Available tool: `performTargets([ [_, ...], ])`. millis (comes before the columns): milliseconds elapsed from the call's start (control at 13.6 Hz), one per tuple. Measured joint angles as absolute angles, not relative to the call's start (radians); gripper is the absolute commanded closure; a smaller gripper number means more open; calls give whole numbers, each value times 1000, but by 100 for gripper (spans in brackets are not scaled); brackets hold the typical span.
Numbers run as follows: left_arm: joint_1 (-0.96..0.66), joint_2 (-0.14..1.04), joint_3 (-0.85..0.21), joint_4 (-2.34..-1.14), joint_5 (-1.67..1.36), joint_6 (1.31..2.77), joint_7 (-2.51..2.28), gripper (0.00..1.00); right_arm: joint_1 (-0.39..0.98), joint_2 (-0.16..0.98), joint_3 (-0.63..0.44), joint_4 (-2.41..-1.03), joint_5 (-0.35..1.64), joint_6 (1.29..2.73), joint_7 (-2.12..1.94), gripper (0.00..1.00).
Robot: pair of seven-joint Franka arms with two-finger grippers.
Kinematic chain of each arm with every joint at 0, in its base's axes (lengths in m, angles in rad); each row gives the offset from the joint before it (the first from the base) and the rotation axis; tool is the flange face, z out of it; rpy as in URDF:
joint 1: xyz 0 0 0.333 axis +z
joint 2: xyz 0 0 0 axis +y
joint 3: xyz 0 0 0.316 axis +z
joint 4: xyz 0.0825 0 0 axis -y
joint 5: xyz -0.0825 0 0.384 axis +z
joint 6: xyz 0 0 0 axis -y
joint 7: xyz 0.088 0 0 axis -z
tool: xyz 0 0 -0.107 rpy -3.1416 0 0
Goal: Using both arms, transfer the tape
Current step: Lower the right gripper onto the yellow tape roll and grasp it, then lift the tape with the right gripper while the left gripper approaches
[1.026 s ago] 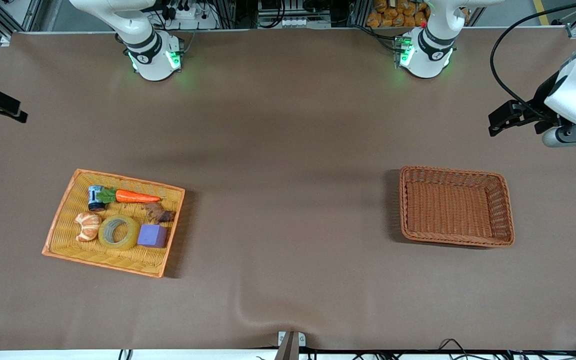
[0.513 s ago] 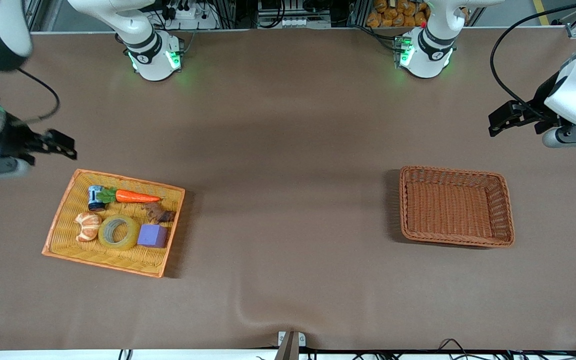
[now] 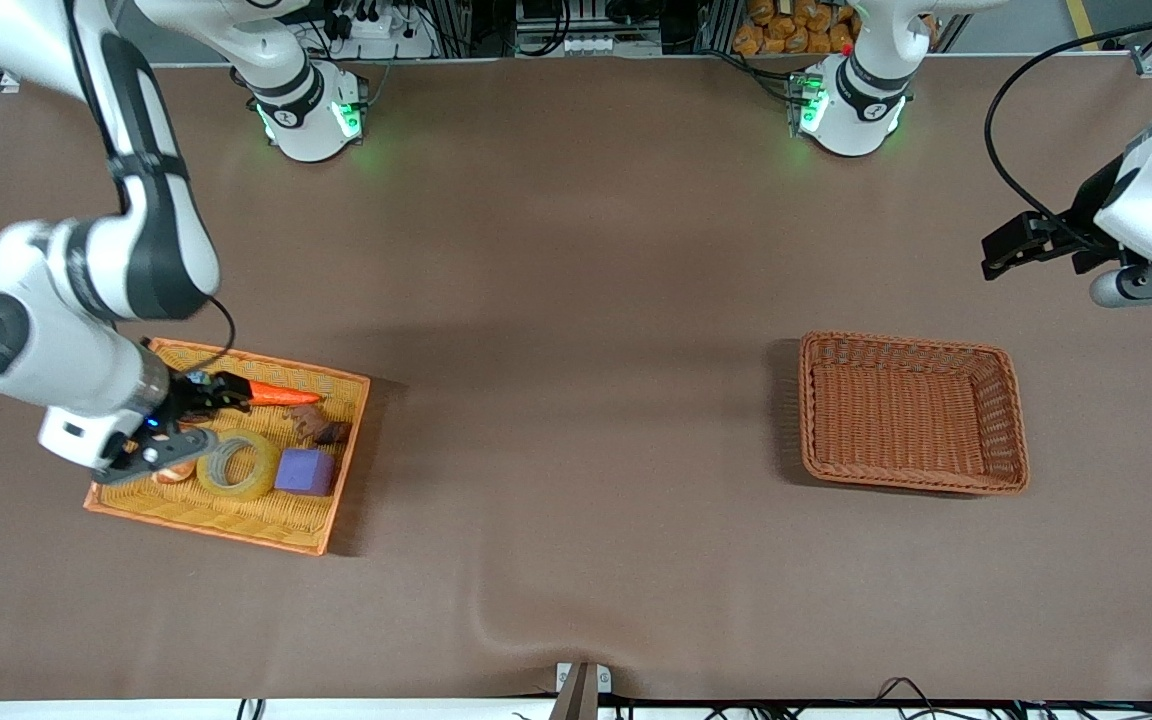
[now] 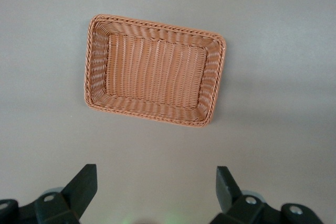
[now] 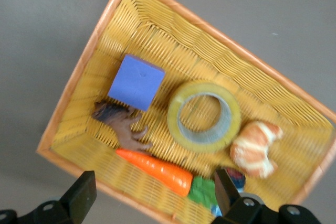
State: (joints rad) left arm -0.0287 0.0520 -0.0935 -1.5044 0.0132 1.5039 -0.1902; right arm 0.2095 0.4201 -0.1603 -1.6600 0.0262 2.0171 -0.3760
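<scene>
- One tape (image 3: 237, 464) is seen lying flat in the yellow tray (image 3: 206, 516), its round opening turned upward, between one croissant (image 5: 255, 148) and one purple cube (image 3: 305, 471).
- One carrot (image 3: 281, 396), one dark brown piece (image 3: 320, 429) and what may be a small can (image 5: 231, 178), largely hidden, are counted farther up the same tray.
- The right gripper (image 3: 194, 416) is held over the tray's croissant end, jaws spread wide and empty.
- One brown basket (image 3: 911, 412) is set toward the left arm's end of the brown-covered table (image 3: 576, 300).
- The left gripper (image 3: 1021, 245) is held waiting over the table, jaws wide apart.
</scene>
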Motion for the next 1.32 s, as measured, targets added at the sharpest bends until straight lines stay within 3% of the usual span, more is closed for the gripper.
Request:
performTargets([
  [366,-27,58,-95,-1505,13,1504,-190,0,151,577,-175,-1660,187,2120,-703,0],
  [440,-27,59,-95,-1505,13,1504,-190,0,140,600,-175,-1660,196,2125,-725,5],
  [513,-27,59,-95,-1505,13,1504,-190,0,137,613,-175,-1659,198,2127,-730,21],
  [880,-27,59,-95,-1506,13,1504,-190,0,140,638,-173,-1659,206,2164,-727,32],
  [1026,-27,59,-96,-1506,13,1503,-190,0,139,675,-173,-1660,208,2210,-726,59],
  [1173,-27,59,-96,-1506,13,1501,-190,0,138,701,-174,-1659,209,2222,-726,97],
  [1319,-27,59,-96,-1507,13,1499,-190,0,139,701,-173,-1646,212,2189,-726,100],
])
